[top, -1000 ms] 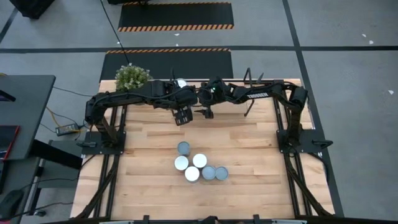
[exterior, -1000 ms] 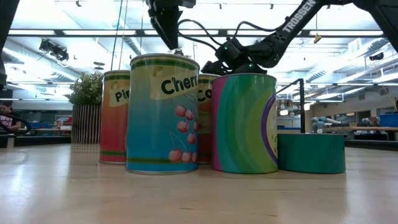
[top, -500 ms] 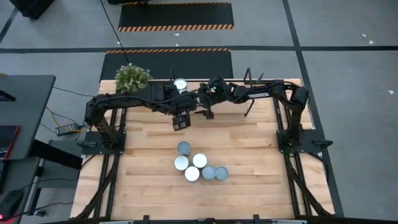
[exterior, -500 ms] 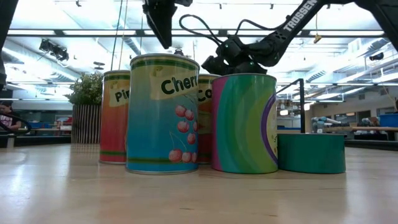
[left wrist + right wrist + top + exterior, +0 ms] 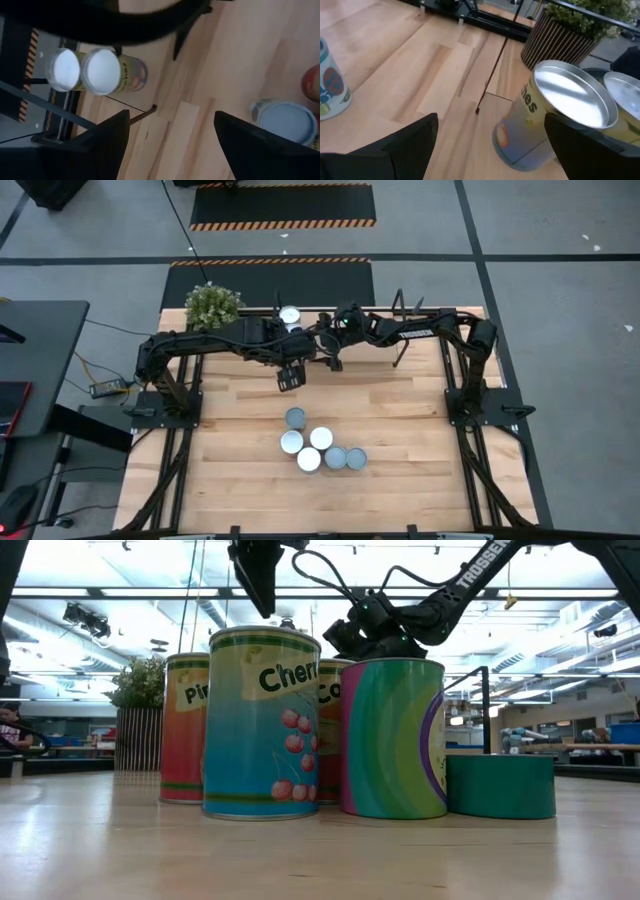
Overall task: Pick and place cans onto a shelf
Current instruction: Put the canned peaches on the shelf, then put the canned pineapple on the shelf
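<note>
We are hovering the left gripper (image 5: 289,376) spread and empty between the shelf (image 5: 400,308) and six clustered cans (image 5: 320,447); the right gripper (image 5: 333,362), likewise gaping, is crowding it, so their arms may be colliding, though overlap blurs this.

The table (image 5: 400,480) has a light wood top of butcher-block strips with a smooth, faintly glossy finish that reflects the cans in the low view. The cans (image 5: 262,720) carry glossy printed paper labels, and their lids (image 5: 575,95) are bare, smooth metal with a dull sheen and a raised rim. The shelf (image 5: 492,22) has thin matt black metal framing, and the plant pot (image 5: 555,45) has a ribbed, matt wall.
</note>
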Robot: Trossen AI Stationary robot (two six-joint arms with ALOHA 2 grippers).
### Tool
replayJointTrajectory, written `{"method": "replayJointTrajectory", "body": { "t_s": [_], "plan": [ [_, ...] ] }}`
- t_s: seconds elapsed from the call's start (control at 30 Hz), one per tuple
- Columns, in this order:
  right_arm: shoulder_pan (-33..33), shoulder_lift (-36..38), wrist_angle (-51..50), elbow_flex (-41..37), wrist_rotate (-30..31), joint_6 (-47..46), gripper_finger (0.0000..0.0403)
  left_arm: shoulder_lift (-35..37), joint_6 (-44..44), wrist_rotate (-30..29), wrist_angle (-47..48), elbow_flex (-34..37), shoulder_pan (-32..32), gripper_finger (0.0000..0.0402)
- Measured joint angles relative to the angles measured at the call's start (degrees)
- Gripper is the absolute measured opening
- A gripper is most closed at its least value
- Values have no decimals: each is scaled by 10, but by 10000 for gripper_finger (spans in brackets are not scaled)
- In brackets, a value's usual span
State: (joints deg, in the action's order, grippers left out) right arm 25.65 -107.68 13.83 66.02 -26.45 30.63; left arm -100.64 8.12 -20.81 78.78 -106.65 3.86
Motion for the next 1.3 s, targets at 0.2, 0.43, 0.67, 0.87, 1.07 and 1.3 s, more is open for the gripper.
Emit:
{"method": "replayJointTrajectory", "body": {
  "t_s": [0.2,0.43,0.67,0.87,1.07,1.3],
  "plan": [
    [0,27,-53,0,27,1,373,0,-2,31,0,0,0,295],
    [27,8,-16,-1,33,20,373,0,3,30,-1,0,0,295],
    [35,-41,50,7,14,-1,373,-1,14,30,4,0,0,295],
    [21,-49,42,11,12,0,373,-1,13,30,3,0,0,295],
    [22,-42,25,11,35,1,373,-1,15,30,5,0,0,295],
    [22,14,-125,11,37,-1,373,-1,47,69,30,2,-3,295]
  ]
}}
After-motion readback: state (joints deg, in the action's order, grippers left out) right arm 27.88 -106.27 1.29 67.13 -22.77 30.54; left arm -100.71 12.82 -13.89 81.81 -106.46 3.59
